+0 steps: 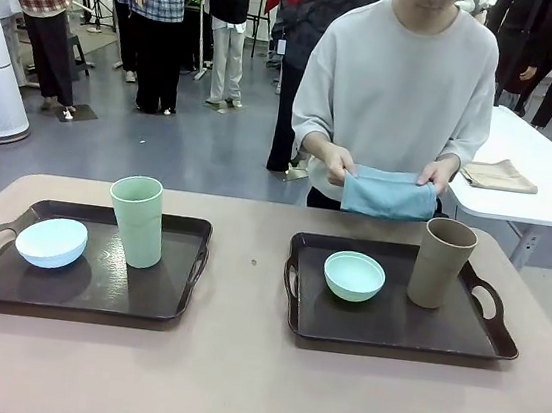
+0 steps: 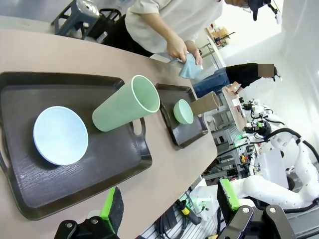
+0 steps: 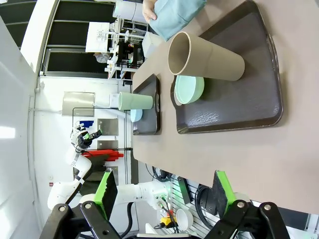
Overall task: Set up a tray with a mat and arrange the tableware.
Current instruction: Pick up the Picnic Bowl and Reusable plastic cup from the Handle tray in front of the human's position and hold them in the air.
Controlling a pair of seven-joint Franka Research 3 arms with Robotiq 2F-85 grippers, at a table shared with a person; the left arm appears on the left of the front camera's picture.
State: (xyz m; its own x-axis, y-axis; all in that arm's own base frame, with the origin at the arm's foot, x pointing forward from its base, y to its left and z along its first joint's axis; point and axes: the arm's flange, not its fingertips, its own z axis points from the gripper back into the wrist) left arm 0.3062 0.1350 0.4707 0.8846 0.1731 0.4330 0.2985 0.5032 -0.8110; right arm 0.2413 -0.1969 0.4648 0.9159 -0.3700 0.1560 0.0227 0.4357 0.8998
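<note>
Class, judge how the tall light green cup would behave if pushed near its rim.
The light green cup likely tips rather than slides: it stands tall on a narrower base. Open and thin-walled, it is probably light. Tipped, its round side might roll.

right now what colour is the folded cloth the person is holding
Muted blue; the folded cloth shows best in the front view, held in both hands above the right tray.

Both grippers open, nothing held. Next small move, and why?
Probably move the right gripper toward the brown cup: it and the mint bowl occupy the right tray, while the person holds a folded blue mat just beyond it.
</note>
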